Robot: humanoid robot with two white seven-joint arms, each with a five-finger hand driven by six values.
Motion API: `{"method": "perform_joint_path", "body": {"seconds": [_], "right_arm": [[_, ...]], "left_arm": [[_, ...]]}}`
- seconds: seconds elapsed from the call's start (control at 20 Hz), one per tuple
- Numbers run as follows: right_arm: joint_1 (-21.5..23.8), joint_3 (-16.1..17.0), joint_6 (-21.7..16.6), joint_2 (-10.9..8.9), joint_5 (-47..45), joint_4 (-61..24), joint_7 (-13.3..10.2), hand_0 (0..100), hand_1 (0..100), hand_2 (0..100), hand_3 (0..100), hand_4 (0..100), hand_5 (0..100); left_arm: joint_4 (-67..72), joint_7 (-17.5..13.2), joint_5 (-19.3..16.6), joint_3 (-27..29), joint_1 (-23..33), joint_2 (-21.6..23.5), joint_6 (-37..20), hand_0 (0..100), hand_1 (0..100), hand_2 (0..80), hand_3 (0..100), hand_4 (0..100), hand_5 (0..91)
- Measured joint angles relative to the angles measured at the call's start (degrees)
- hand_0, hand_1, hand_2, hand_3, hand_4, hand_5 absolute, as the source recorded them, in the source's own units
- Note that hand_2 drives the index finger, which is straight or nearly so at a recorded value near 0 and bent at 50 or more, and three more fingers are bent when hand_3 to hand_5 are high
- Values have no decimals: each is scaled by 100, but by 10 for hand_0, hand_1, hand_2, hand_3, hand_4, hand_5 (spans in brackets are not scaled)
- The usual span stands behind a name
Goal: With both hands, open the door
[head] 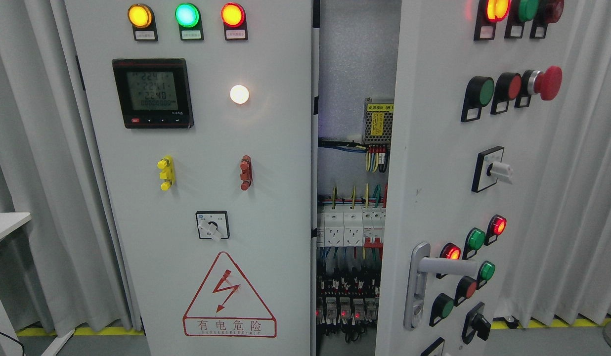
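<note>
Head view: right door [434, 148] stands ajar at frame right, its lever handle [446, 267] horizontal, low on the door edge. Neither robot hand in shot, so finger state and nearer arm can't be told.

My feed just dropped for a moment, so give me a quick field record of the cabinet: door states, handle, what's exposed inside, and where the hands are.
left door: shut, facing the camera; three lit lamps on top, meter, warning triangle
right door: swung partly open, panel angled to the camera
handle: silver lever on the right door, roughly level, nothing gripping it
interior: visible through the gap; wiring, breakers, power supply
emergency stop: red mushroom button on the right door
robot hands: neither in view
</note>
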State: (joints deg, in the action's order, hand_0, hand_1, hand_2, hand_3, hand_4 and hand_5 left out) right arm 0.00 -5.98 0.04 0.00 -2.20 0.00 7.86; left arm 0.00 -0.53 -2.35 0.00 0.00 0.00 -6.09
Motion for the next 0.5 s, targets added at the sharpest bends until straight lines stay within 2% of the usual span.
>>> {"method": "perform_joint_path", "body": {"seconds": [0.5], "right_arm": [[0,0,0,0,0,0,0,218,0,0,0,0,0]], "left_arm": [[0,0,4,0,0,0,25,296,0,28,28,35,0]]}}
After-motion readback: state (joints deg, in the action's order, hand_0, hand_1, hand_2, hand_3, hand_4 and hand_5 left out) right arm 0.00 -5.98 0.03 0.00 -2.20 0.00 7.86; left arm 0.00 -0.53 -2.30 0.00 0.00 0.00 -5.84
